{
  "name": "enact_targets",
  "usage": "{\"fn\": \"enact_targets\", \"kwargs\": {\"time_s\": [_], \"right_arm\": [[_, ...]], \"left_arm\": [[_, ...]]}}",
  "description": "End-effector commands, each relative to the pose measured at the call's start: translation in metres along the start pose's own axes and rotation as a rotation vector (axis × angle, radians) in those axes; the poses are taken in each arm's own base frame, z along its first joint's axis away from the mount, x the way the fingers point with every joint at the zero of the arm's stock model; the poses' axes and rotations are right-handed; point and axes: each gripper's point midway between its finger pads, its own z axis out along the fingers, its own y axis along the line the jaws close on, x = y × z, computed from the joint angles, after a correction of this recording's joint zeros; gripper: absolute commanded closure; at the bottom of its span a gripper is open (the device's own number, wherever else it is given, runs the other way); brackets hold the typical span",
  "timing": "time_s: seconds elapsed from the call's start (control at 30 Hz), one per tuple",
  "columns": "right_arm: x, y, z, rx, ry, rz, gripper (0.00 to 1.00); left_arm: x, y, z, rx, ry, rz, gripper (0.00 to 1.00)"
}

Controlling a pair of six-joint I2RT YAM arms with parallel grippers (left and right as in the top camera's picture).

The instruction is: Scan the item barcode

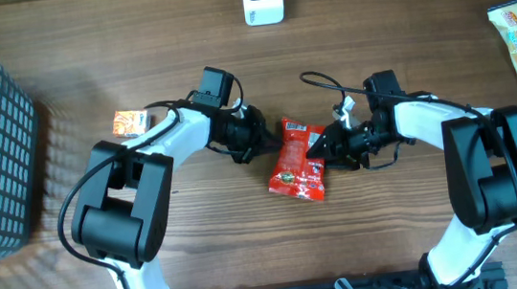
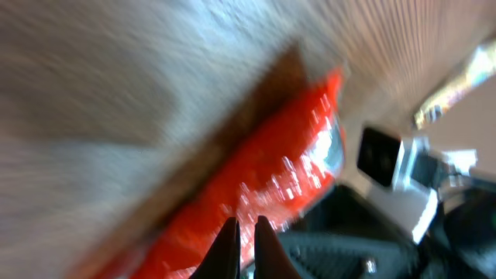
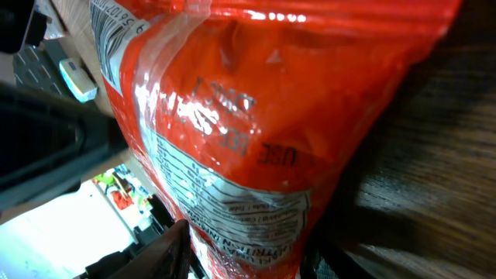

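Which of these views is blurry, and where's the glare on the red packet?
Left wrist view: heavily motion-blurred, the red packet smeared into streaks. Right wrist view: sharp up close, with white glare patches across the packet's shiny film. Overhead view: clear and evenly lit.

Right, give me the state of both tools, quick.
Left tool: shut; whether it pinches the red bag cannot be told.
Right tool: part open at the red bag's edge.

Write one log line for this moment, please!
red bag on table | left gripper shut beside bag | right gripper straddling bag edge
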Motion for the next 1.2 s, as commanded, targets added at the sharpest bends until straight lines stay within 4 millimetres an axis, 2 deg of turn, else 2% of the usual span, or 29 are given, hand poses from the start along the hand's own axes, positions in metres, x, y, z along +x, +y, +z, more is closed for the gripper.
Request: {"fn": "enact_targets", "kwargs": {"time_s": [0.0, 0.07, 0.1, 0.13, 0.2, 0.27, 0.33, 0.43, 0.47, 0.57, 0.7, 0.97, 1.17], "right_arm": [[0.007, -0.034, 0.013, 0.124, 0.013, 0.054, 0.53], [0.007, -0.032, 0.013, 0.111, 0.018, 0.054, 0.51], [0.008, -0.029, 0.013, 0.096, 0.024, 0.055, 0.48], [0.009, -0.025, 0.014, 0.071, 0.030, 0.053, 0.43], [0.010, -0.022, 0.015, 0.064, 0.035, 0.054, 0.40], [0.011, -0.024, 0.017, 0.082, 0.037, 0.063, 0.40], [0.013, -0.022, 0.020, 0.084, 0.045, 0.057, 0.39], [0.018, -0.021, 0.022, 0.091, 0.059, 0.080, 0.38], [0.019, -0.020, 0.023, 0.093, 0.064, 0.087, 0.39], [0.021, -0.018, 0.027, 0.099, 0.067, 0.111, 0.40], [0.019, -0.019, 0.029, 0.115, 0.057, 0.129, 0.40], [0.012, -0.016, 0.030, 0.102, 0.032, 0.122, 0.39], [0.008, -0.014, 0.030, 0.094, 0.017, 0.127, 0.39]], "left_arm": [[0.008, 0.005, -0.002, 0.032, 0.079, 0.057, 0.96], [0.007, 0.015, -0.002, -0.015, 0.061, 0.041, 0.94], [0.008, 0.021, -0.001, -0.044, 0.053, 0.037, 0.88], [0.008, 0.026, 0.001, -0.072, 0.045, 0.029, 0.75], [0.010, 0.031, 0.004, -0.106, 0.034, 0.029, 0.49], [0.012, 0.032, 0.008, -0.126, 0.029, 0.042, 0.36], [0.015, 0.032, 0.012, -0.141, 0.025, 0.056, 0.32], [0.018, 0.030, 0.017, -0.147, 0.024, 0.076, 0.36], [0.018, 0.030, 0.019, -0.156, 0.014, 0.069, 0.42], [0.016, 0.033, 0.023, -0.186, -0.020, 0.033, 0.72], [0.018, 0.029, 0.027, -0.179, -0.026, 0.024, 0.94], [0.012, 0.021, 0.026, -0.141, -0.042, -0.054, 0.96], [0.009, 0.009, 0.013, -0.043, 0.020, -0.082, 0.96]]}}
